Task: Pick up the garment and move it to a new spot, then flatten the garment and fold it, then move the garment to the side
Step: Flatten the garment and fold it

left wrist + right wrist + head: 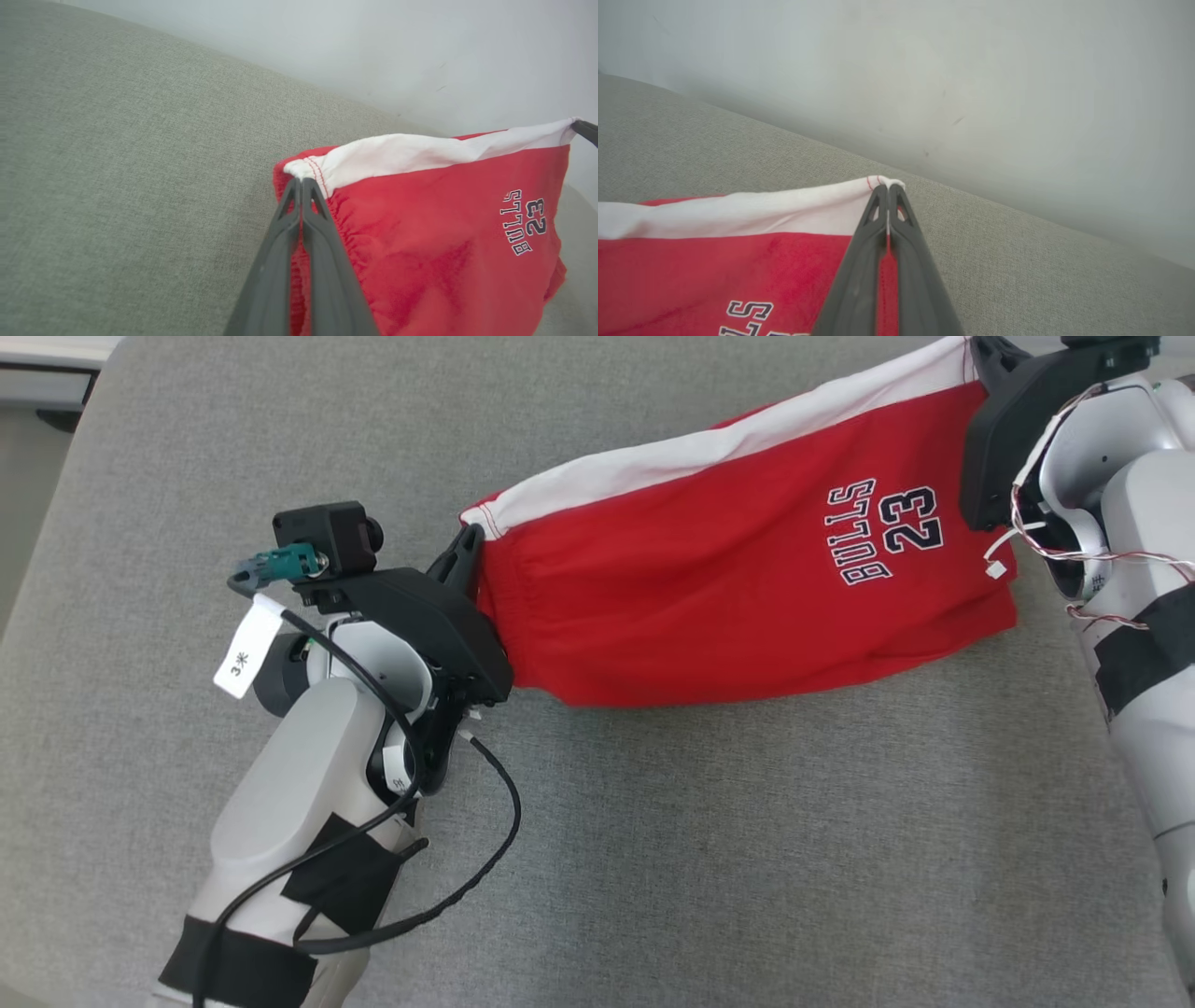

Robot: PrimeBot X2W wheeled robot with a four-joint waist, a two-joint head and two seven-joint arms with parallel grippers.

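Garment (728, 579): red shorts with a white side band (709, 453) and the lettering BULLS 23 (882, 532), hanging stretched between two tools above a grey fabric worktop (653, 859).

Left tool (301, 184): fingers together, clamped on the gathered waistband corner where red meets white.

Right tool (888, 189): fingers together, clamped on the opposite corner of the white band, near the pale wall (971, 70).

The top edge runs taut from one tool to the other. The red panel falls beneath it with only shallow creases. Whether the lower edge touches the worktop is hard to tell from here; it seems to brush it at most.

Step in hand, as judged: carrying the spread garment to its spot and laying it flat. To do this well, both tools should travel together at equal height and spacing, so the edge is tight without straining the seams. They should descend slowly and let the lower edge land first. Drawing the top edge away from it then lets the cloth unroll smooth. Release should wait until the band lies flat.
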